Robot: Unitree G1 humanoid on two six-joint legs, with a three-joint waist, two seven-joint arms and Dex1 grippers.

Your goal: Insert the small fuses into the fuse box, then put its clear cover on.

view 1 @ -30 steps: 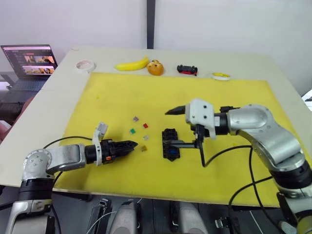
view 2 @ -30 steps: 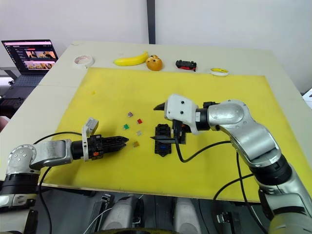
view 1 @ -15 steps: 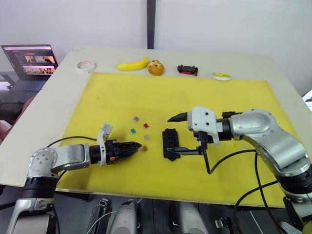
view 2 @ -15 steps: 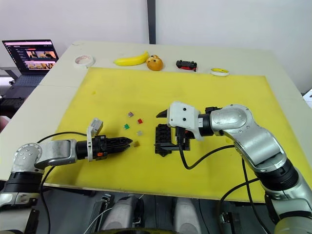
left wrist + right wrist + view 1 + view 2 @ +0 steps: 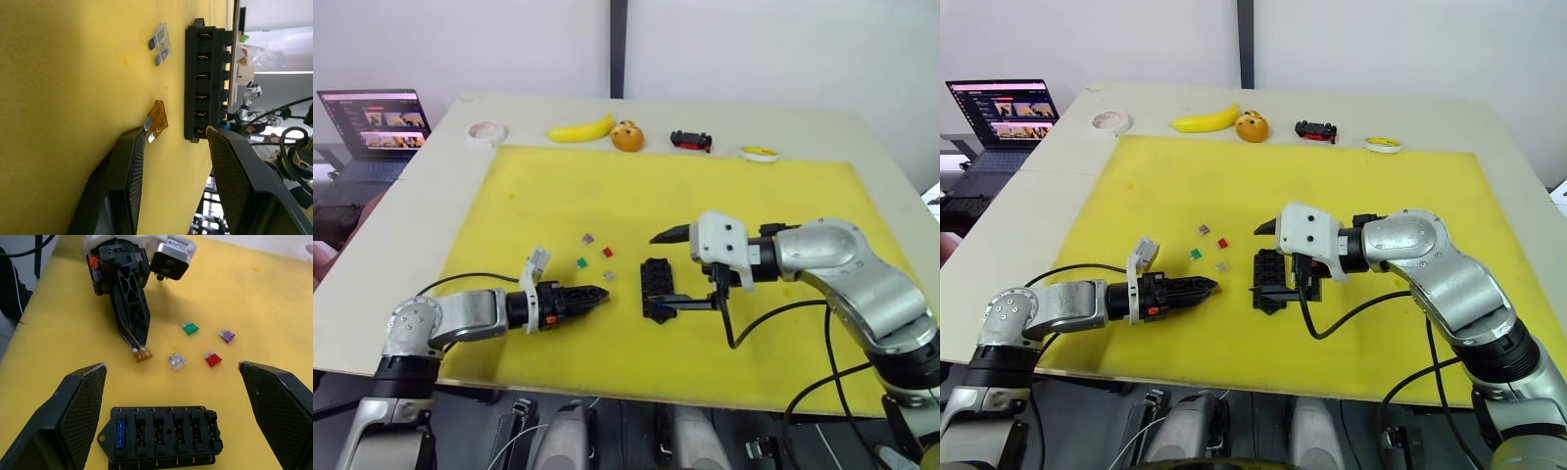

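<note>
The black fuse box (image 5: 164, 433) lies on the yellow mat (image 5: 744, 206) with a blue fuse (image 5: 120, 433) in one end slot. My right gripper (image 5: 668, 269) hangs open above it, its fingers spread wide to either side. Green (image 5: 190, 328), purple (image 5: 227, 336), red (image 5: 213, 359) and clear (image 5: 176, 362) small fuses lie loose to the left of the box. An amber fuse (image 5: 157, 117) rests on the mat, touching one fingertip of my left gripper (image 5: 177, 131), which is open and low over the mat. The clear cover is out of view.
Along the table's far edge sit a banana (image 5: 579, 128), an orange toy (image 5: 626, 136), a small black-and-red car (image 5: 690, 141), a white tape roll (image 5: 484, 130) and a yellow ring (image 5: 758, 152). A laptop (image 5: 374, 127) stands off the table at far left.
My left gripper has slid right along the mat until its tip reached the amber fuse. My right gripper shifted slightly right and lower over the fuse box, then held still.
</note>
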